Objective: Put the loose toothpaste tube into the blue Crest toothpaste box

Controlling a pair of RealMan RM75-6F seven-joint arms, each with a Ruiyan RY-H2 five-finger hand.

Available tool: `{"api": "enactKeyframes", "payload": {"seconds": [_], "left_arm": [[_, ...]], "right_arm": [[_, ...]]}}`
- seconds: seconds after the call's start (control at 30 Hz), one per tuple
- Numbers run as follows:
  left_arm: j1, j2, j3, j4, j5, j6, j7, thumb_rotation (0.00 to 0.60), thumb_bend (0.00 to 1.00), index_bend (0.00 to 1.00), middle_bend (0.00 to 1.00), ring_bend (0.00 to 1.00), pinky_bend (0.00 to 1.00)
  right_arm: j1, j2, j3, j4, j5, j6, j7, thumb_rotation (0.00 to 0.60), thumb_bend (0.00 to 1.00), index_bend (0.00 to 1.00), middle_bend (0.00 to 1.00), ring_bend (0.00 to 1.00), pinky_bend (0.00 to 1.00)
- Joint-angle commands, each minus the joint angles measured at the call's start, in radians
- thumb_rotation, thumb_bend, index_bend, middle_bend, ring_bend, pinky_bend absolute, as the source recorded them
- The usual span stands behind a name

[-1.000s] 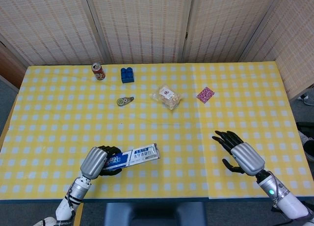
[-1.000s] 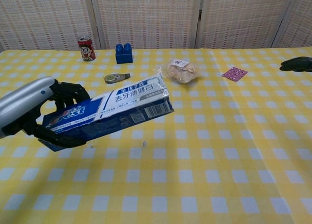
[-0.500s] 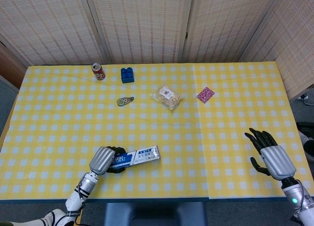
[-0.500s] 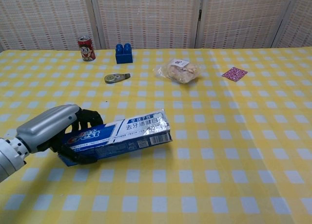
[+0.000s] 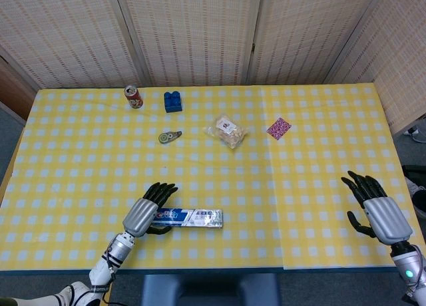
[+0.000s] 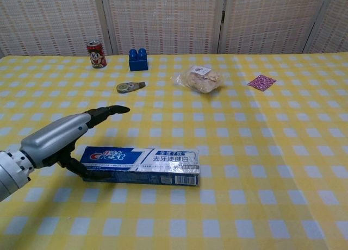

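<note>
The blue Crest toothpaste box (image 5: 190, 217) (image 6: 141, 164) lies flat on the yellow checked tablecloth near the front edge, label up, its long side running left to right. My left hand (image 5: 148, 213) (image 6: 62, 136) is at the box's left end with its fingers stretched out above and past it; the thumb sits by the box's near left corner. My right hand (image 5: 376, 209) hovers open at the far right of the table, seen only in the head view. No loose toothpaste tube shows in either view.
Along the back stand a red can (image 5: 134, 96) (image 6: 95, 54) and a blue block (image 5: 173, 101) (image 6: 138, 59). A small tape dispenser (image 5: 169, 137), a clear snack bag (image 5: 225, 131) and a pink patterned square (image 5: 278, 128) lie mid-table.
My left hand lowered the box from a tilted hold onto the table and spread its fingers off it. My right hand drew back to the far right.
</note>
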State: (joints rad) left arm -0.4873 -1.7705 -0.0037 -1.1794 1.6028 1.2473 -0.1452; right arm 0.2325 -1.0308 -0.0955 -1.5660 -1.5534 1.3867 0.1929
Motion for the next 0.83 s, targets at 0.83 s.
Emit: {"api": "enactKeyframes", "payload": {"seconds": [0.83], "left_arm": [[0.432, 0.497, 0.013, -0.415, -0.112, 0.513, 0.361, 0.6, 0.2, 0.07, 0.11, 0.0, 0.0]], "right_arm": [[-0.068, -0.063, 0.052, -0.047, -0.007, 0.049, -0.295, 0.6, 0.36, 0.0, 0.0, 0.0, 0.0]]}}
